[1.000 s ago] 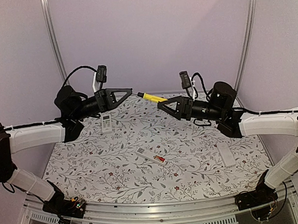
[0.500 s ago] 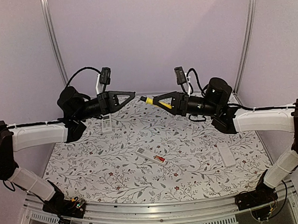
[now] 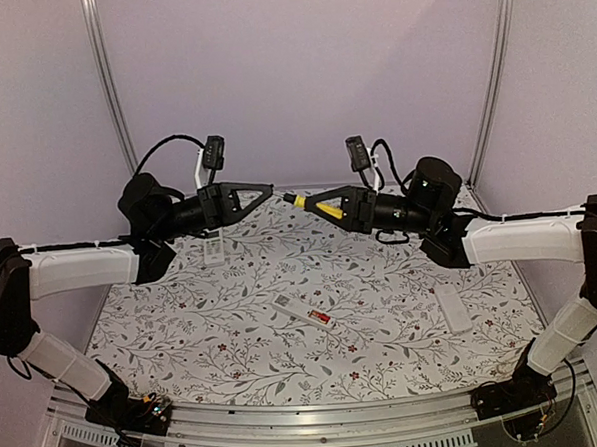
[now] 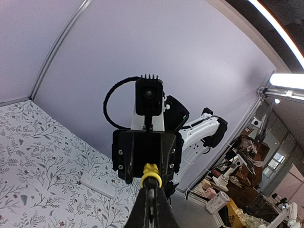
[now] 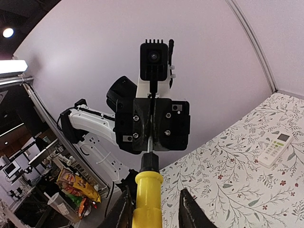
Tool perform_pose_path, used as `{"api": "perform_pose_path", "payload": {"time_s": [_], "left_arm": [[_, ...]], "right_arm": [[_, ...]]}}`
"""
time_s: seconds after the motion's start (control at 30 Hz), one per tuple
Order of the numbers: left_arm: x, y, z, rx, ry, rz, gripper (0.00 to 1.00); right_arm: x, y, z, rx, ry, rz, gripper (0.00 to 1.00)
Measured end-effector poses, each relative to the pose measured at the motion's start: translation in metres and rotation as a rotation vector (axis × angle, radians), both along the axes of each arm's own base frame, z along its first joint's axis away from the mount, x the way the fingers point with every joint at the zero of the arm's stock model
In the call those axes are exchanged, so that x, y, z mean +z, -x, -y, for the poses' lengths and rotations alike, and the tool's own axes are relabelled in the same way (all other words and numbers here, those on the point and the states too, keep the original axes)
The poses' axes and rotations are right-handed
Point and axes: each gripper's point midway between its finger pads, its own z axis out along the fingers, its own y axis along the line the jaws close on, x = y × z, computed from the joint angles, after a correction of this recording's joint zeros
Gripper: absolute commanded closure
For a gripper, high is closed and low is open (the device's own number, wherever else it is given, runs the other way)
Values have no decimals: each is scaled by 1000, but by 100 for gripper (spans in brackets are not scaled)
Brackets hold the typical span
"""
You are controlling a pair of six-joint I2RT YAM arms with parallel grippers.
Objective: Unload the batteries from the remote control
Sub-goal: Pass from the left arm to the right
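A slim white remote lies open at mid-table, with a red-orange battery showing in its right end. Both grippers are raised well above the far part of the table, facing each other. A yellow-handled tool spans between them. My left gripper is shut on the tool's metal shaft. My right gripper is open around the yellow handle, which lies against one finger and apart from the other. In the left wrist view, the left gripper is closed just before the handle's yellow end.
A white remote with a screen lies at the far left under the left arm; it also shows in the right wrist view. A plain white oblong piece lies at the right, also in the left wrist view. The floral cloth covers the table.
My right gripper has moved left and up along the tool, its shaft already in the left gripper. The left gripper has shifted slightly right and is shut on it.
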Motion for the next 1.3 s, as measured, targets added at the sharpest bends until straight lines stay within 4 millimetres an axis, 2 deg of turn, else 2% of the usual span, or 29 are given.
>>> {"api": "perform_pose_path", "payload": {"time_s": [0.27, 0.33, 0.43, 0.5, 0.53, 0.57, 0.63, 0.73, 0.8, 0.9, 1.0, 1.1, 1.2, 1.3], "left_arm": [[-3, -2, 1, 1, -4, -2, 100], [-4, -2, 2, 3, -6, 4, 88], [-7, -3, 3, 7, -24, 14, 44], [-13, -6, 5, 16, -62, 19, 25], [-16, -9, 7, 24, -89, 15, 19], [-18, -12, 7, 34, -116, 21, 15], [-23, -17, 9, 55, -180, 32, 12], [-29, -26, 12, 83, -288, 64, 10], [-38, -33, 15, 87, -357, 81, 12], [-72, -44, 24, 64, -474, 65, 13], [-126, -47, 35, 6, -601, 3, 13], [-180, -42, 45, -54, -726, -66, 13], [-217, -33, 53, -106, -825, -106, 13], [-239, -27, 58, -139, -885, -130, 13]], "right_arm": [[2, 0, 0, 7, -15, -14, 98], [2, 0, 0, 5, -15, -10, 100], [-1, -1, 1, -3, -13, -16, 100], [-7, -3, 2, -17, -6, -25, 100], [-10, -6, 4, -28, -2, -31, 100], [-14, -8, 6, -40, 4, -40, 100], [-22, -14, 13, -73, 20, -60, 100], [-33, -28, 29, -154, 62, -95, 100], [-39, -40, 43, -235, 98, -113, 100], [-42, -52, 69, -354, 140, -120, 100], [-43, -58, 100, -488, 176, -129, 100], [-46, -60, 128, -596, 200, -143, 100], [-55, -62, 146, -674, 230, -164, 100], [-66, -62, 154, -710, 263, -182, 100]]}}
